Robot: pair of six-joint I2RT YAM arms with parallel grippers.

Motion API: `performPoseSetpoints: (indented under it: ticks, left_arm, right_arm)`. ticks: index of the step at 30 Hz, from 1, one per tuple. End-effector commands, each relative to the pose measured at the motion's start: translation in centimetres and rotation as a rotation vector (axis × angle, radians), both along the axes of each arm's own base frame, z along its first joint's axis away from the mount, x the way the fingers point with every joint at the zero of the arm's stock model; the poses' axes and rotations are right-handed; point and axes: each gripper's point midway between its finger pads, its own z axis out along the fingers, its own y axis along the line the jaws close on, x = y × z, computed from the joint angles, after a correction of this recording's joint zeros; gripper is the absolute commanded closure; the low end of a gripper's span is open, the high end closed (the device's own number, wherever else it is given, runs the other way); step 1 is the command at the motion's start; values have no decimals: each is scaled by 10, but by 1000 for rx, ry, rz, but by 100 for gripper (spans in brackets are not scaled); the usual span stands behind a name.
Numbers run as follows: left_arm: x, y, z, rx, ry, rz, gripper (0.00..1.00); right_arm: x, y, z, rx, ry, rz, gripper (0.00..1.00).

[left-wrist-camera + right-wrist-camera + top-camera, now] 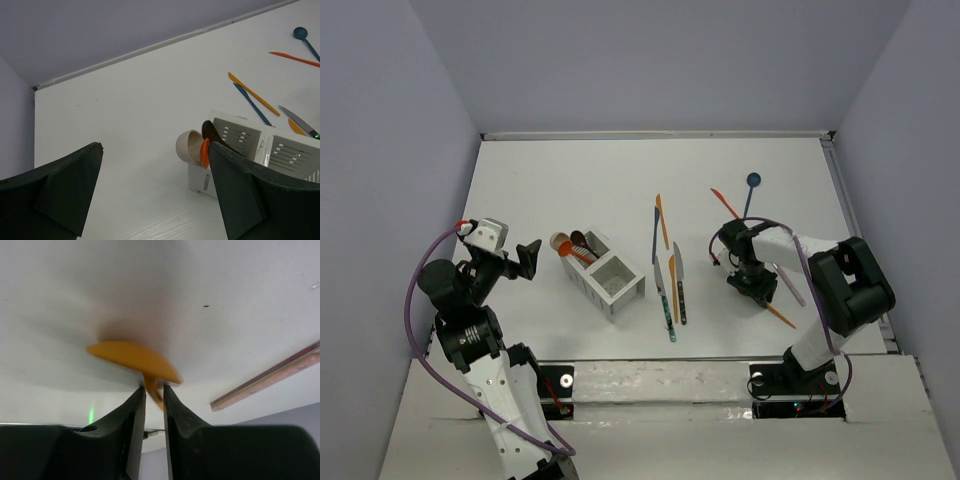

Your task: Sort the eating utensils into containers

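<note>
The white two-compartment container (623, 299) stands left of centre. Its far compartment holds a beige spoon (187, 145), a dark brown spoon (211, 132) and an orange spoon (204, 153). Its near compartment looks empty. My left gripper (526, 257) is open and empty to the left of the container, also in the left wrist view (155, 148). My right gripper (754, 288) is shut on the neck of an orange spoon (134, 359) low at the table, its handle (782, 316) sticking out to the near right. Several knives (674, 285) lie between container and right gripper.
An orange knife (662, 220) and a blue knife (656, 234) lie behind the knife group. A red knife (725, 203) and a blue spoon (753, 181) lie at the back right. A pale grey utensil (789, 284) lies by the right gripper. The table's right rail (270, 381) is near.
</note>
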Motion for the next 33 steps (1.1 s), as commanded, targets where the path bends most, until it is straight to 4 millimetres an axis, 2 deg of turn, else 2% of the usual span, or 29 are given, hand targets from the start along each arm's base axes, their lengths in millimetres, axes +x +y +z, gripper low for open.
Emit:
performPoseSetpoints:
  ticks: [1,4,7,8,10,12,14,16,17,18,19,20,21,22,23,25,26,27,28,29,30,31,32,33]
  left_arm:
    - [-1,1,16,25,-42,7,1]
    - [-1,2,16,27,-44,11,1]
    - [0,3,15,29,-42,14,1]
    - [0,3,15,29,-42,14,1]
    - [0,3,14,28,-41,12,1]
    - [0,3,14,28,-41,12,1]
    - [0,3,14,28,-41,12,1]
    - [1,3,13,27,-40,14,1]
    - [1,4,12,26,-37,17,1]
    - [2,4,12,24,-36,16,1]
    - [2,5,12,24,-37,17,1]
    - [3,5,12,21,-36,20,1]
    - [3,6,11,19,-33,20,1]
    - [4,6,10,15,-30,21,1]
    - [4,7,10,13,-27,22,1]
    - [6,8,11,1,-19,23,1]
    - [7,8,15,-6,-21,22,1]
    - [7,5,25,-9,-34,9,1]
    - [11,6,28,-21,-17,-2,3]
    - [9,3,44,-18,-21,-14,4]
    - [15,3,39,-59,44,-36,6]
    - [12,0,55,-40,11,-52,6]
    - [22,3,52,-80,69,-66,9]
    - [22,1,65,-94,91,-79,10]
  right_arm:
    - [28,21,-15,99,-67,49,82]
    - [29,28,-16,135,-55,60,87]
    - [36,35,-13,166,-71,56,99]
    - [39,39,-11,181,-83,55,100]
    - [48,44,1,201,-135,30,100]
    - [69,54,25,240,-230,-1,100]
    - [86,68,65,309,-358,-44,100]
    - [117,92,125,423,-553,-75,100]
    - [134,118,186,550,-747,-69,100]
    - [140,135,221,638,-850,-57,100]
    - [140,152,256,734,-946,-39,100]
    - [124,175,304,873,-1062,9,100]
    - [125,193,350,1040,-1210,-16,100]
    - [110,203,381,1149,-1285,-30,100]
    - [114,204,396,1213,-1339,-68,100]
    - [100,226,434,1432,-1401,-101,100]
    - [97,234,441,1482,-1414,-105,100]
    - [93,252,450,1556,-1430,-81,100]
    - [92,264,449,1584,-1425,-61,100]
    - [91,276,450,1604,-1423,-34,100]
    - [90,303,445,1586,-1421,18,100]
    - [91,320,427,1543,-1399,66,100]
    - [92,333,420,1517,-1393,92,100]
    - [91,346,423,1523,-1386,119,100]
